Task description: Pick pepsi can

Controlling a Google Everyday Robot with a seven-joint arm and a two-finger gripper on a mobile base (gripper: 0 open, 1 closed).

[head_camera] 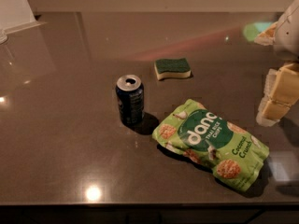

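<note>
The pepsi can (130, 99) is a small dark navy can with a silver top and an open pull-tab hole. It stands upright on the dark table (60, 125), left of centre. My gripper (275, 99), white with yellowish pads, hangs at the right edge of the view, well to the right of the can and apart from it. It holds nothing that I can see. Part of it is cut off by the frame edge.
A green snack bag (212, 143) lies flat just right of the can, between it and the gripper. A green and yellow sponge (173, 68) lies behind the can to the right. The table's front edge runs along the bottom.
</note>
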